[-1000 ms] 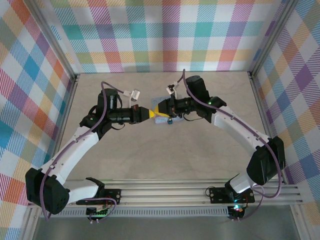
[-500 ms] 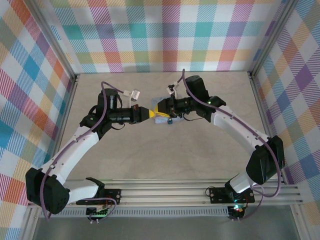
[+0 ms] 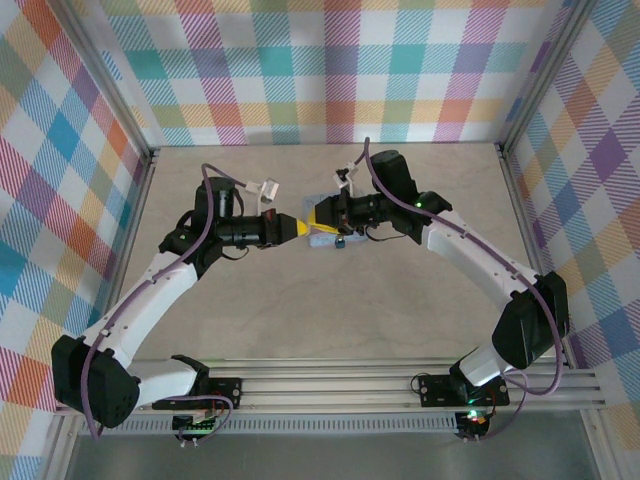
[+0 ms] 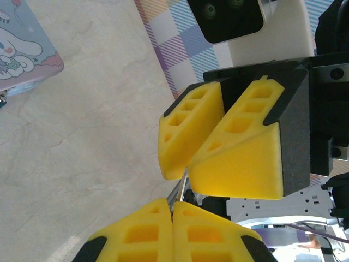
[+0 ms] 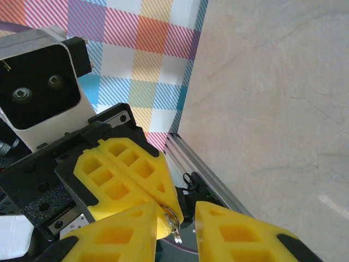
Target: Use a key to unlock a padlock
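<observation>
We see the padlock (image 3: 340, 241) as a tiny blue speck on the table (image 3: 330, 320), at the middle of the near edge of the pale blue cartoon tin (image 4: 22, 52). We cannot tell whether it touches the tin. Over the tin the two grippers meet tip to tip. The left gripper (image 4: 173, 210) has its yellow fingers pressed flat together, and a thin silvery key (image 5: 174, 225) on a wire ring sticks out from their tips. Its shape is too small for us to read. The right gripper (image 5: 178, 214) faces it with a narrow gap between its fingertips. The ring hangs in that gap, and we cannot tell whether it touches either pad. From above, both arms reach in from opposite sides toward the middle of the table.
</observation>
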Controlling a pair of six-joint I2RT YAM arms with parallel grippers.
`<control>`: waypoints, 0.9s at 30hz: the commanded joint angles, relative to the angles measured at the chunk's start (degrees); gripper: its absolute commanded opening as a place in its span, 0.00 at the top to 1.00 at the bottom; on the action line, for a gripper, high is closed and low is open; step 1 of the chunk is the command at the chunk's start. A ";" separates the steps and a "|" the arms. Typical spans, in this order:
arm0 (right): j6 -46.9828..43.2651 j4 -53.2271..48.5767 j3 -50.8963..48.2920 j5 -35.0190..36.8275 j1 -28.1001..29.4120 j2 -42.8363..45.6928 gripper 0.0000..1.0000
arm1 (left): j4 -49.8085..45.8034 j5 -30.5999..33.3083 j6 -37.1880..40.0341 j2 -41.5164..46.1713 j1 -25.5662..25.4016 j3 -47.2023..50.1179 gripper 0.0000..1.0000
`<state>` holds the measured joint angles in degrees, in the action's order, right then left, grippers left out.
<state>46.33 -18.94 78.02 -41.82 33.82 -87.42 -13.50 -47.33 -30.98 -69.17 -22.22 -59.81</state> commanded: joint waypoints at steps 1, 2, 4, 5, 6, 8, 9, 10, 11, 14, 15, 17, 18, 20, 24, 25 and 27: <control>0.56 -0.16 0.65 0.48 0.00 0.67 0.75 | -1.00 -0.39 0.84 0.29 0.69 -0.66 1.00; 0.66 -0.10 0.64 0.48 -0.03 0.75 0.78 | -1.05 -0.34 0.88 0.35 0.76 -0.69 1.00; 0.86 0.13 0.47 0.20 0.01 0.72 0.82 | -1.06 -0.49 0.84 0.43 0.84 -0.72 1.00; 0.96 0.30 0.32 0.08 0.01 0.67 0.83 | -1.03 -0.57 0.84 0.46 0.77 -0.66 1.00; 1.11 0.52 0.14 -0.01 -0.03 0.67 0.82 | -0.92 -0.71 0.91 0.52 0.82 -0.68 1.00; 1.48 1.07 -0.31 0.03 0.01 0.71 0.79 | -0.85 -1.11 0.91 0.35 0.77 -0.71 1.00; 1.64 1.20 -0.45 -0.01 0.01 0.60 0.78 | -0.84 -1.24 0.79 0.38 0.77 -0.69 1.00; 1.75 1.43 -0.50 0.03 0.00 0.58 0.78 | -0.87 -1.32 0.77 0.28 0.77 -0.59 1.00; 1.84 1.53 -0.50 0.14 0.06 0.51 0.77 | -0.74 -1.47 0.80 0.28 0.77 -0.57 1.00; 1.92 1.88 -0.41 0.23 0.07 0.24 0.77 | -0.22 -1.94 0.49 0.13 0.77 -0.67 1.00; 1.93 1.97 -0.41 0.23 0.07 0.11 0.78 | -0.02 -2.05 0.41 0.13 0.77 -0.66 1.00; 2.00 2.23 -0.32 0.02 0.03 -0.03 0.81 | 0.14 -2.23 0.35 0.09 0.77 -0.68 1.00; 2.00 2.45 -0.32 -0.16 0.05 -0.25 0.82 | 0.19 -2.32 0.39 0.04 0.76 -0.71 1.00; 2.27 3.00 -0.32 -0.65 0.03 -0.47 0.85 | 0.47 -2.44 0.07 0.01 0.77 -0.58 1.00; 2.59 4.31 -0.41 -1.75 0.01 -0.96 0.88 | 1.32 -2.73 -0.50 0.00 0.77 -0.14 1.00; 2.69 4.72 -0.45 -2.18 0.00 -1.08 0.89 | 1.60 -2.86 -0.73 0.08 0.78 -0.09 1.00; 2.89 5.23 -0.59 -2.84 0.01 -1.29 0.91 | 2.22 -3.08 -1.18 0.05 0.77 0.09 1.00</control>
<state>48.84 -16.36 77.89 -42.59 33.82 -87.72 -13.28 -48.18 -31.53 -69.17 -21.80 -59.81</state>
